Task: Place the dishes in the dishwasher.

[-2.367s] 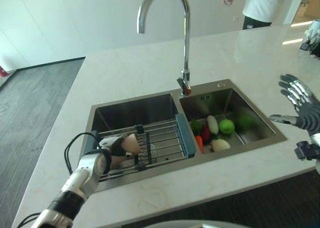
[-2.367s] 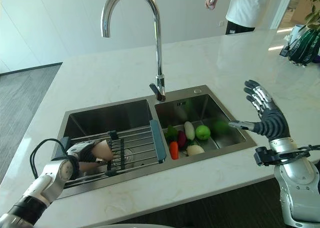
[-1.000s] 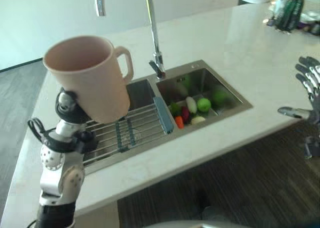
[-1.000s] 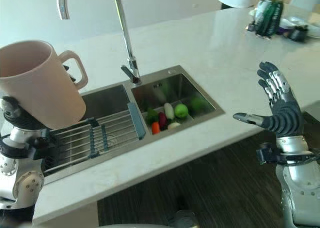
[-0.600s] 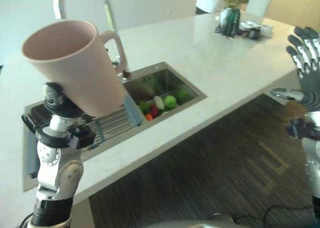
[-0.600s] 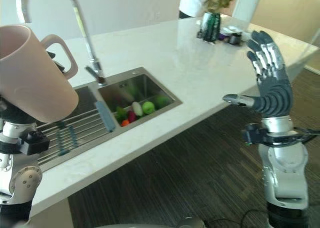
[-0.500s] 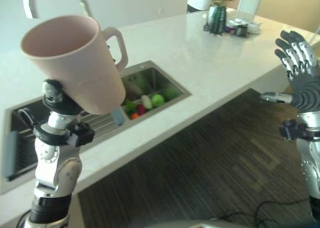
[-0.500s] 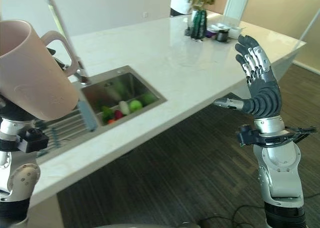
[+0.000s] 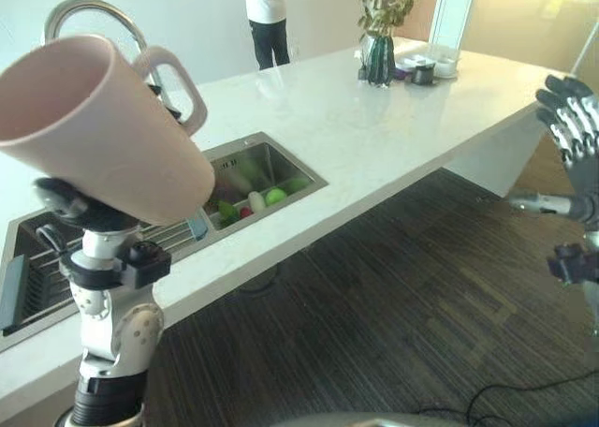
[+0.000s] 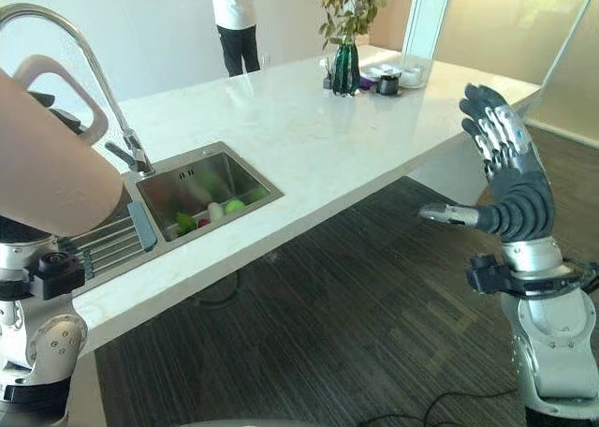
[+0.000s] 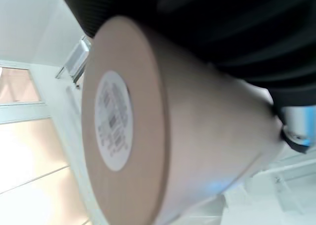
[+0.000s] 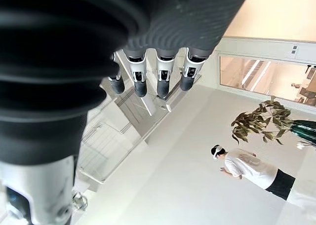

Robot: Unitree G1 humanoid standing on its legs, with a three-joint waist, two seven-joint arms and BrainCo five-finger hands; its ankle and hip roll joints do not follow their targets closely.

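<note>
- The pink mug [image 9: 94,127] is up in the air, tilted, in the left robot hand [image 9: 75,200], above the near edge of the desk [image 9: 374,118].
- That robot hand sits under the mug, so I cannot tell how its fingers lie.
- The right robot hand [image 10: 510,179] is raised over the wood floor [image 9: 374,305], fingers spread, holding nothing.
- Vegetables [image 9: 253,200] lie in the sink [image 9: 281,155].
- A person [image 10: 234,15] stands beyond the desk.
</note>
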